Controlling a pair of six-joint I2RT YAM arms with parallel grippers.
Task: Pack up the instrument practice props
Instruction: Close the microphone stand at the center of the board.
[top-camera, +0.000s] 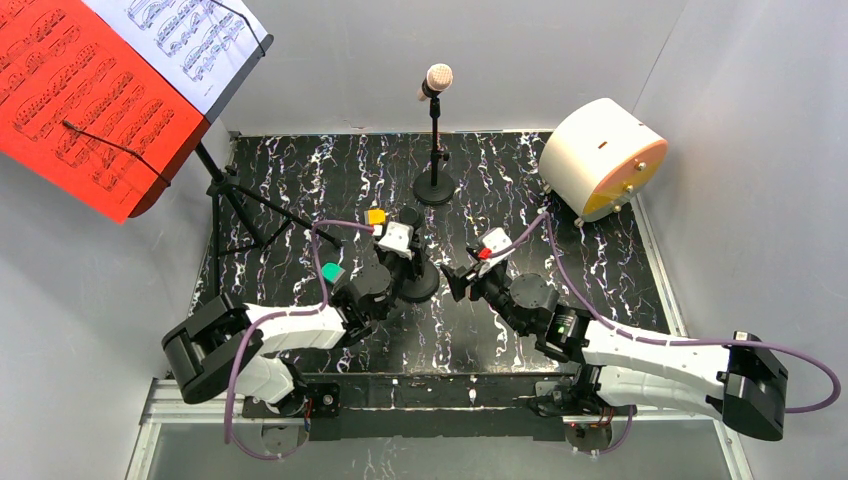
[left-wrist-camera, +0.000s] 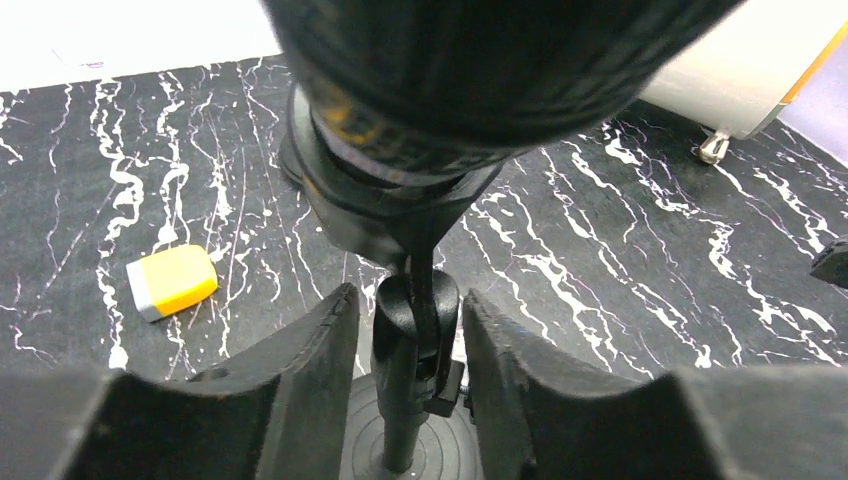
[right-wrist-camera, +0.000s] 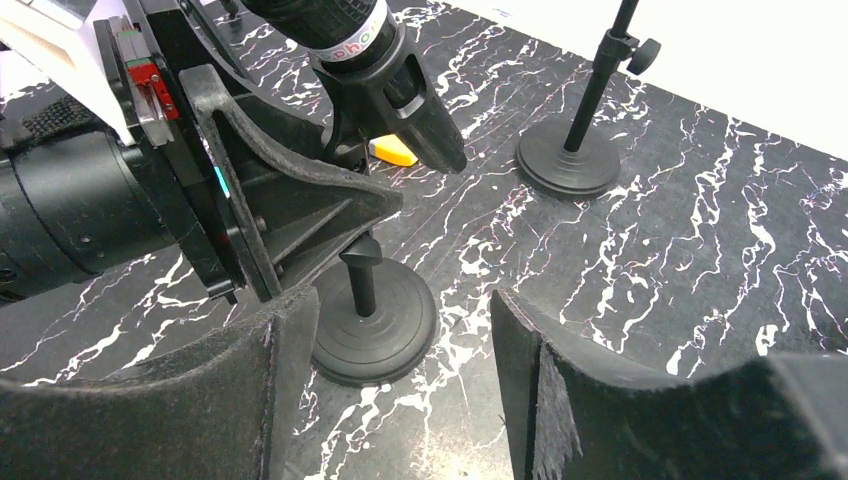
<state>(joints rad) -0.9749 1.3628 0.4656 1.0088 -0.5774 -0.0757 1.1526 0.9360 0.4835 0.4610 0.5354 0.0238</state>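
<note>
Your top view hangs above and behind the arm bases and looks down on the whole tabletop (top-camera: 320, 165). Your left wrist view sits very near, peering forward through the left hand (left-wrist-camera: 408, 305) at the round base (left-wrist-camera: 400, 445) just below it. Your right wrist view looks low over the right hand (right-wrist-camera: 400, 310), forward and to the left at that same base. All three views share the orange block (left-wrist-camera: 172, 282) ahead of the left hand.
</note>
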